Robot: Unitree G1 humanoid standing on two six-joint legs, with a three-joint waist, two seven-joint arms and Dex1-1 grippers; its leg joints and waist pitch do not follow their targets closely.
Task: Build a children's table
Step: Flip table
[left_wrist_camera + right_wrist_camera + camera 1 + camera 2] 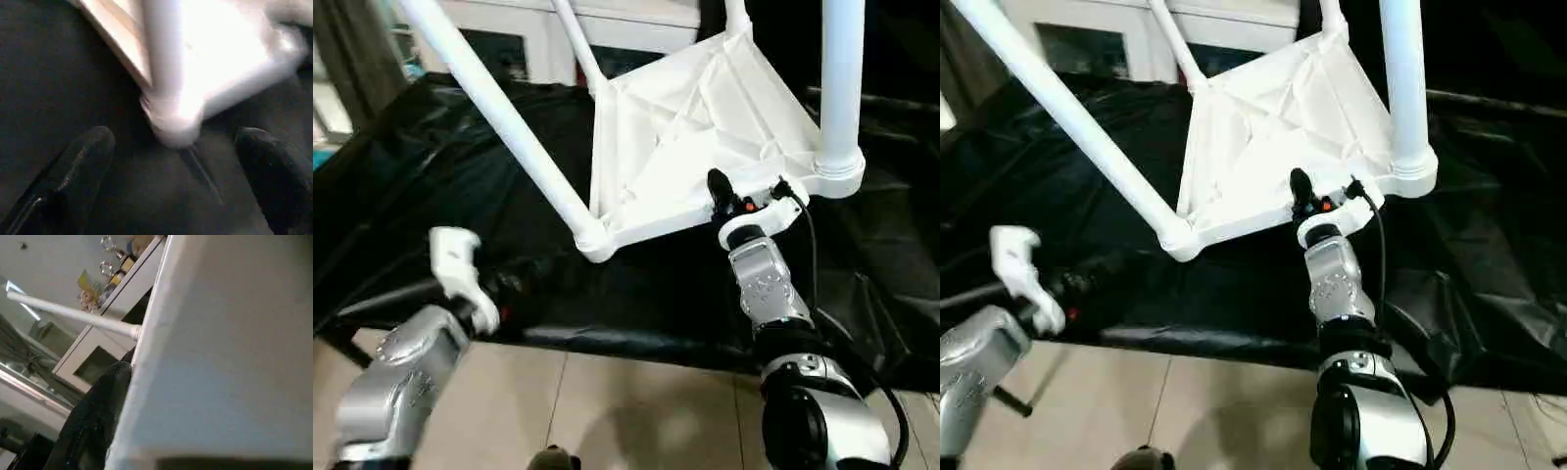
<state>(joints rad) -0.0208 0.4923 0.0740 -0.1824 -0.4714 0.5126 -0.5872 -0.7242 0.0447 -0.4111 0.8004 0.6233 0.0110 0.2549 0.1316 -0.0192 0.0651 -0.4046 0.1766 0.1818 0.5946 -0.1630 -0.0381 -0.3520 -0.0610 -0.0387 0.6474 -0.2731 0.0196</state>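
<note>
The white children's table point(685, 127) lies tilted with its ribbed underside facing me, resting on its front-left corner socket point(592, 240). Its legs stick up from the sockets: one long leg point(499, 108) slants up to the left, another point(842, 78) rises at the right. My right gripper point(734, 201) is shut on the tabletop's front edge near the right socket; one black finger point(93, 426) lies against the white rim. My left gripper point(175, 147) stands open low over the black cover, its fingers point(73, 171) spread a short way to the left of the front-left socket point(176, 122) without touching it.
The black-covered work table point(431, 176) carries the piece; its front edge runs just ahead of my forearms. A white glass-door cabinet point(509, 39) stands behind. Tiled floor point(607, 411) lies below. A black cable point(813, 245) loops from my right wrist.
</note>
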